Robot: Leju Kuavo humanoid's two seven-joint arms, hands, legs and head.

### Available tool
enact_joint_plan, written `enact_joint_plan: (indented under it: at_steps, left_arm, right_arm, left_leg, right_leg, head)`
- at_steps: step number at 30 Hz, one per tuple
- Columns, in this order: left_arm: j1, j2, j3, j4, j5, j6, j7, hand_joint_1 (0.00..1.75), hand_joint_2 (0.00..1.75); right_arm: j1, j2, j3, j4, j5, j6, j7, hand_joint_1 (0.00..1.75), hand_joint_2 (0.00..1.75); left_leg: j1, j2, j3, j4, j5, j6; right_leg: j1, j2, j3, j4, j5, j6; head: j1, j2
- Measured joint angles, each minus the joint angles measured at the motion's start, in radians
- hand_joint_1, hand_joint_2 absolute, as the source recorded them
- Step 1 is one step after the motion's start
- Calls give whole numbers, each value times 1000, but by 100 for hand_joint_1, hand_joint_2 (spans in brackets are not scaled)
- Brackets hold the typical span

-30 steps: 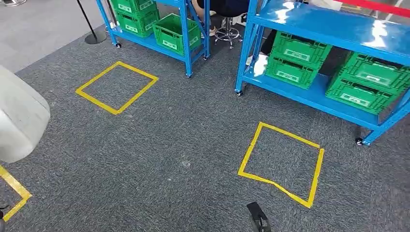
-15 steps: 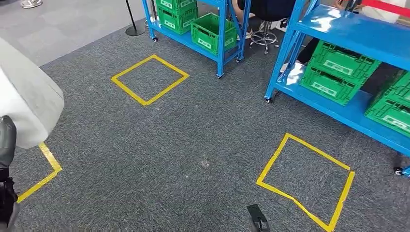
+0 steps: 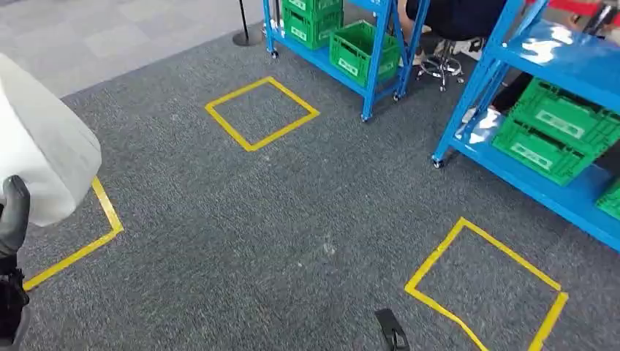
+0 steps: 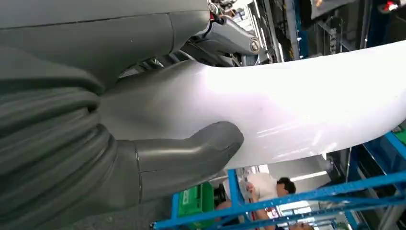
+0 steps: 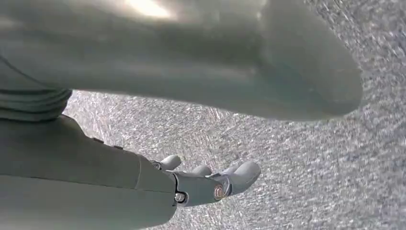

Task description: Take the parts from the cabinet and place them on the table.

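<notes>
The left hand [image 4: 158,163] grasps a large white curved panel [image 3: 36,161] at the robot's left side, thumb pressed on its face. The right hand [image 5: 210,184] hangs released, fingers apart above the carpet [image 3: 292,219]. Judged risk: the smooth panel could slip from that 1-handed hold or clip the blue shelving [image 3: 526,66] while walking.

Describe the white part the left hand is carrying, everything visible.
The white part is a large, smooth, glossy curved panel, plastic by its look, with a rounded edge. The left hand grips it, the thumb pressed against its surface. In the head view it sits at the robot's left, held above the grey carpet. Its full shape is cut off.
</notes>
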Motion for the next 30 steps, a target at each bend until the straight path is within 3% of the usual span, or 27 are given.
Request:
enact_joint_plan:
  at_steps: [2,3,4,5,6,7,8,9,10,11,12,13,14,16,17,18,19,21,22,23,24,26,27,28,29,30]
  left_arm:
    - [3,2,0,-6,0,4,0,175,175]
    - [2,-1,0,-10,0,5,-3,175,175]
    - [-1,-1,0,-10,0,5,-2,175,175]
    - [2,-5,0,-10,0,6,0,175,175]
    - [6,-8,0,-10,0,6,0,175,175]
    - [9,-11,0,-10,0,6,0,175,175]
    - [12,-12,-1,-10,0,6,0,175,175]
    - [14,-12,-1,-10,0,6,0,175,175]
    - [14,-12,-1,-10,0,6,0,175,175]
    - [13,-12,-1,-10,0,6,0,175,175]
    - [12,-13,-1,-10,0,6,0,175,175]
    - [12,-13,-1,-10,-2,7,-1,175,175]
    - [12,-14,-1,-9,-3,10,-1,175,175]
    - [12,-8,-1,-7,-6,17,-3,175,175]
    - [12,-5,-1,-6,-7,19,-3,175,175]
    - [15,1,-1,-7,-7,21,-4,175,175]
    - [13,5,-1,-6,-7,23,-4,175,175]
    - [16,5,-2,-5,-7,24,-5,175,175]
    - [20,5,-3,-4,-7,24,-5,175,175]
    - [24,6,-3,-3,-7,25,-4,175,175]
    - [25,6,-3,-2,-7,26,-3,175,175]
    - [24,6,-3,-3,-7,26,-3,175,175]
    - [23,6,-3,-4,-7,26,-3,175,175]
    - [21,6,-3,-4,-7,26,-4,175,175]
    - [22,4,-3,-5,-8,27,-4,175,175]
    - [21,5,-3,-5,-8,27,-3,175,175]
  right_arm:
    - [-1,0,0,0,2,1,-2,0,0]
    - [-1,-1,0,0,2,2,-5,0,0]
    - [-1,-1,0,0,3,2,-5,0,0]
    - [1,-1,0,0,3,2,-4,0,0]
    - [5,-1,0,0,4,2,-5,0,0]
    - [7,-2,0,0,4,2,-4,0,0]
    - [9,-2,0,0,4,2,-4,0,0]
    - [9,-2,0,0,4,2,-4,0,0]
    - [8,-3,0,0,4,2,-5,0,0]
    - [7,-3,0,0,4,2,-6,0,0]
    - [7,-3,0,0,4,2,-8,0,0]
    - [7,-3,0,0,5,2,-10,0,0]
    - [6,-3,0,0,7,3,-12,0,0]
    - [6,-3,0,0,13,5,-14,0,0]
    - [5,-3,0,0,15,6,-13,0,0]
    - [4,-2,0,0,20,10,-13,0,0]
    - [5,-2,0,0,23,11,-11,0,0]
    - [11,-3,0,0,23,12,-8,0,0]
    - [12,-3,0,0,23,14,-8,0,0]
    - [11,-3,0,0,23,15,-6,0,0]
    - [11,-3,0,0,23,16,-4,0,0]
    - [10,-3,0,0,24,18,-2,0,0]
    - [10,-3,0,0,24,18,-1,0,0]
    - [10,-3,0,0,24,18,0,0,0]
    - [9,-3,0,0,24,18,1,0,0]
    - [8,-3,0,0,24,18,-2,0,0]
  left_leg:
    - [8,-24,7,-16,11,16]
    - [9,-33,9,-19,12,19]
    - [11,-41,8,-19,14,24]
    - [11,-52,7,-19,14,27]
    - [10,-65,5,-18,13,29]
    - [10,-81,3,-16,13,29]
    - [10,-95,2,-14,13,29]
    - [11,-107,2,-12,13,29]
    - [12,-119,2,-10,13,27]
    - [13,-132,2,-6,12,23]
    - [15,-143,-1,-2,11,18]
    - [9,-154,-6,3,8,10]
    - [11,-161,-9,0,11,4]
    - [17,-180,-10,-9,18,-10]
    - [14,-190,-19,-10,20,-18]
    - [12,-136,-22,11,7,-17]
    - [10,-93,-43,58,-22,-20]
    - [15,-63,-119,212,-97,-27]
    - [17,-59,-151,275,-117,-30]
    - [19,-58,-164,299,-114,-32]
    - [20,-56,-149,271,-90,-32]
    - [20,-34,-65,112,-11,-30]
    - [19,5,-17,28,20,-26]
    - [4,35,0,-4,4,-22]
    - [8,15,0,-6,12,-8]
    - [7,5,-3,-4,11,-4]
  right_leg:
    - [0,-13,2,-1,-8,14]
    - [-6,42,-3,23,-23,20]
    - [-6,81,-29,78,-54,22]
    - [-7,101,-70,157,-91,24]
    - [-7,107,-112,238,-123,26]
    - [-6,110,-144,295,-136,26]
    - [-6,111,-155,303,-123,26]
    - [-7,113,-142,265,-90,24]
    - [-8,116,-110,194,-46,22]
    - [-9,132,-63,94,4,21]
    - [-14,180,-28,16,20,19]
    - [-10,189,-24,8,12,19]
    - [-11,170,-25,7,14,14]
    - [-4,156,-24,7,15,4]
    - [-10,143,-16,-3,23,-6]
    - [-11,131,-11,-11,28,-14]
    - [-10,124,-10,-13,28,-19]
    - [-7,100,-10,-13,25,-24]
    - [-6,87,-10,-13,24,-25]
    - [-6,74,-10,-12,22,-26]
    - [-6,63,-9,-12,20,-24]
    - [-6,40,-2,-12,14,-20]
    - [-5,30,3,-11,10,-16]
    - [3,23,4,-7,4,-8]
    - [3,15,4,-7,3,-3]
    - [2,6,6,-8,2,1]
  head:
    - [1,0]
    - [1,0]
    - [2,0]
    - [5,0]
    - [5,0]
    - [6,0]
    - [5,0]
    - [6,0]
    - [5,0]
    - [5,0]
    - [5,0]
    - [5,0]
    - [5,0]
    - [5,0]
    - [5,0]
    - [3,0]
    - [-5,0]
    - [-5,0]
    - [-5,0]
    - [-5,0]
    - [-5,0]
    - [-5,0]
    - [-5,0]
    - [-6,0]
    - [-2,0]
    - [-2,0]
